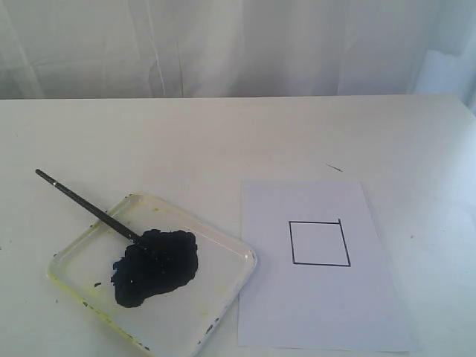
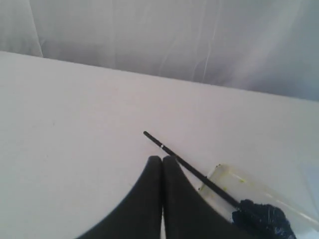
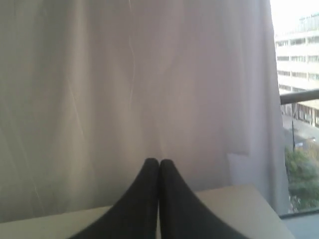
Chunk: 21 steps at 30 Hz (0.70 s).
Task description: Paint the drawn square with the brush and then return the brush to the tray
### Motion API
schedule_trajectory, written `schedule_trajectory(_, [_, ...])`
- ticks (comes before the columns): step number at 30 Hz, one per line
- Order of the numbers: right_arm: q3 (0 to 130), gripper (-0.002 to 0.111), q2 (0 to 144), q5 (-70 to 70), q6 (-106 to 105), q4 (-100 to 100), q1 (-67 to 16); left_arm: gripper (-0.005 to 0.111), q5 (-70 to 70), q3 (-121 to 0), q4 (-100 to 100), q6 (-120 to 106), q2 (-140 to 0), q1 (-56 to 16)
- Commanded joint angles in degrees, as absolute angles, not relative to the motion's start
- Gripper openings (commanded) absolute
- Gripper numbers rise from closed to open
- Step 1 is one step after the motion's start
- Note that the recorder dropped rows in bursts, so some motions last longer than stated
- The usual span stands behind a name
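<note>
We see our left gripper (image 2: 162,158) pressed closed, well away from the brush (image 2: 187,165), whose tip rests in the tray (image 2: 239,184) at the black paint (image 2: 261,221).

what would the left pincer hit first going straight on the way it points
Likely the curtain behind the table, as the brush lies well below the shut left pincer's path; depth is unclear, so possibly the white table instead.
</note>
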<state>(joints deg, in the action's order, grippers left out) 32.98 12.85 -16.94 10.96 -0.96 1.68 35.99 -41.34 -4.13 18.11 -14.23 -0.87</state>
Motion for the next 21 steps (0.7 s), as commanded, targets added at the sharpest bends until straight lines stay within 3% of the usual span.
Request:
schedule_trajectory(1, [41.81,0.0,24.32,-25.37,10.32,-0.73,1.71,0.0,42.66,-49.35,-3.93,14.54,-25.6,-1.36])
schedule_trajectory(12, [57.45,0.0,48.99,-38.65,-1.14,-3.08,1.71,0.0,47.05,-58.72,-3.53,11.38,-49.35,-1.36])
schedule_trajectory(21, [60.08,0.0,64.29,-41.84,-36.61,-24.36,1.71,0.0,46.63,-64.6,-3.31,3.94,-64.34,-1.36])
